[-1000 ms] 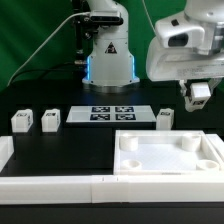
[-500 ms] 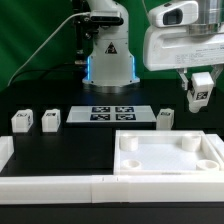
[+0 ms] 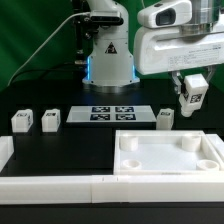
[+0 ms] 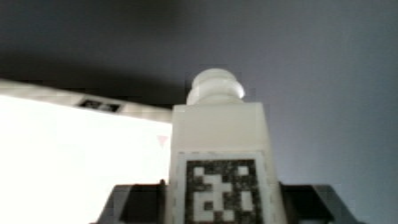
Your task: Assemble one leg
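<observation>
leg in claw | tag faces camera | rounded peg tip | dark table

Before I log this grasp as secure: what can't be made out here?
Contact of the claw on the small white plastic square leg: exterior view, too small; wrist view, cut off by the picture's edge.
Black-and-white tag pattern on that leg: wrist view, blurred.

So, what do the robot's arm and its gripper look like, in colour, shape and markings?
The arm has bulky, rounded white housings. Its base is white too, glows blue along both sides and carries a triangular warning mark. A thin dark cable runs off behind it. The gripper has dark, blocky fingers.
</observation>
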